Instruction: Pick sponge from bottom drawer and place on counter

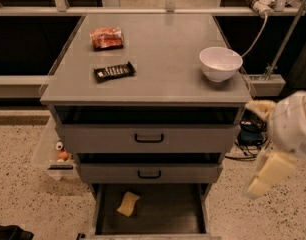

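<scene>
The pale yellow sponge (128, 203) lies in the left half of the open bottom drawer (149, 209), on its dark floor. The grey counter (158, 44) is the cabinet's top. My gripper (267, 173) is at the right edge of the view, blurred, beside the cabinet's right side at the height of the two upper drawers. It is well to the right of the sponge and above it, and nothing shows in it.
On the counter are a white bowl (220, 62) at the right, a black candy bar (114, 71) and a red-orange snack packet (107, 37) at the left. The two upper drawers (149, 138) are partly open. A clear bin (55, 154) stands to the cabinet's left, cables to its right.
</scene>
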`<move>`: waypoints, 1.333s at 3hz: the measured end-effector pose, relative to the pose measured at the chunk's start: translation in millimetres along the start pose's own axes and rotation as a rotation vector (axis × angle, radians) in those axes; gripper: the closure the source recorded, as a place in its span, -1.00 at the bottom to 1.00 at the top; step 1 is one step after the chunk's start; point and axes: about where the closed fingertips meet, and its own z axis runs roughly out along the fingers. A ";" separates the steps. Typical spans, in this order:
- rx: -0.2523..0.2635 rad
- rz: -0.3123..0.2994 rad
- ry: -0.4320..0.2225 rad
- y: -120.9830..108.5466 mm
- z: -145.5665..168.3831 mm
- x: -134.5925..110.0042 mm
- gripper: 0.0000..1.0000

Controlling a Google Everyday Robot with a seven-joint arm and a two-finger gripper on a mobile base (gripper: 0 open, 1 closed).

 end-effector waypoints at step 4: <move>-0.260 0.245 -0.394 96.1 219.6 10.9 -1.00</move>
